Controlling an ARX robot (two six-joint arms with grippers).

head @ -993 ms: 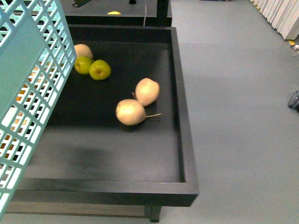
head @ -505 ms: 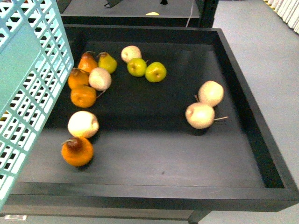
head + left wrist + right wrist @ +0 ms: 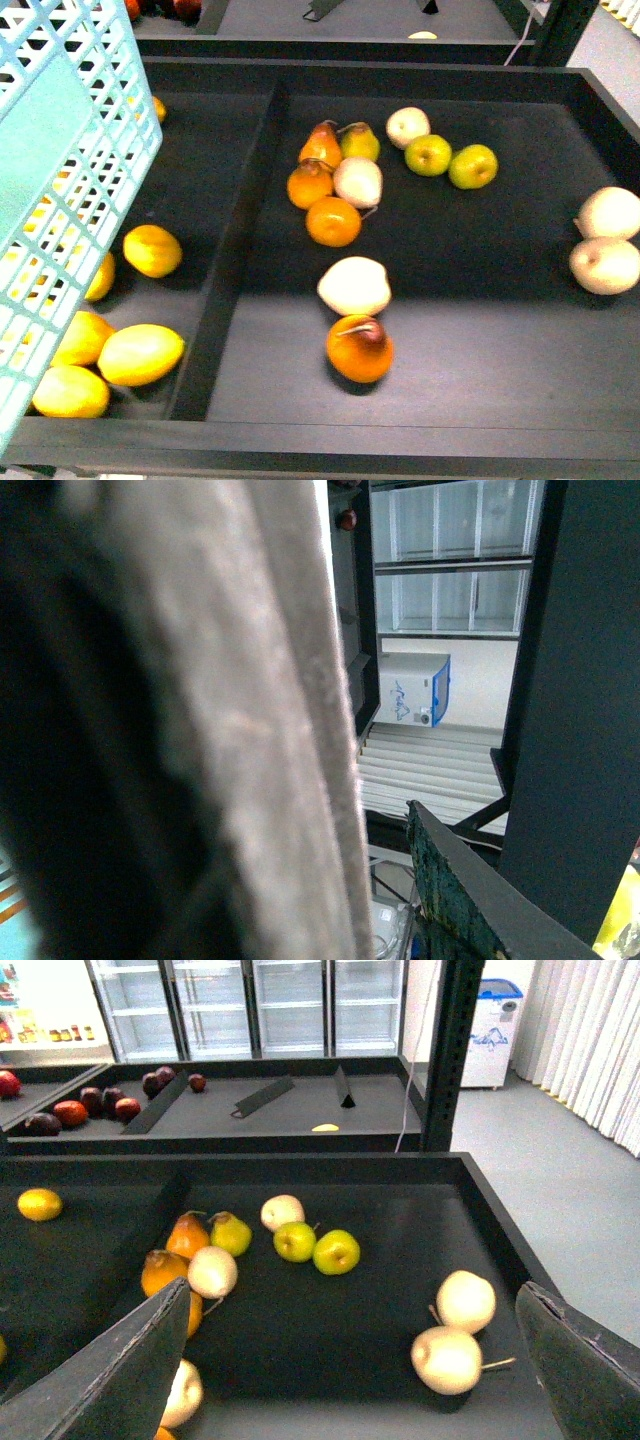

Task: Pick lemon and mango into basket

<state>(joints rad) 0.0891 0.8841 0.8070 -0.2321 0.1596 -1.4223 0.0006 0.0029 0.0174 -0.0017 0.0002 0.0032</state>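
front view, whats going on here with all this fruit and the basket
Only the basket is being handled right now. The teal basket fills the left edge, close to the camera, with a black tray of loose fruit behind it. Yellow fruits, likely the lemons or mangoes, lie in the tray's left compartment, untouched. The right hand is open and empty above the tray; what the left hand is doing cannot be made out.

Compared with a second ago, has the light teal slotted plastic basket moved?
Yes. The basket has shifted left along the black tray: the tray's divider, unseen before, now shows to its right.
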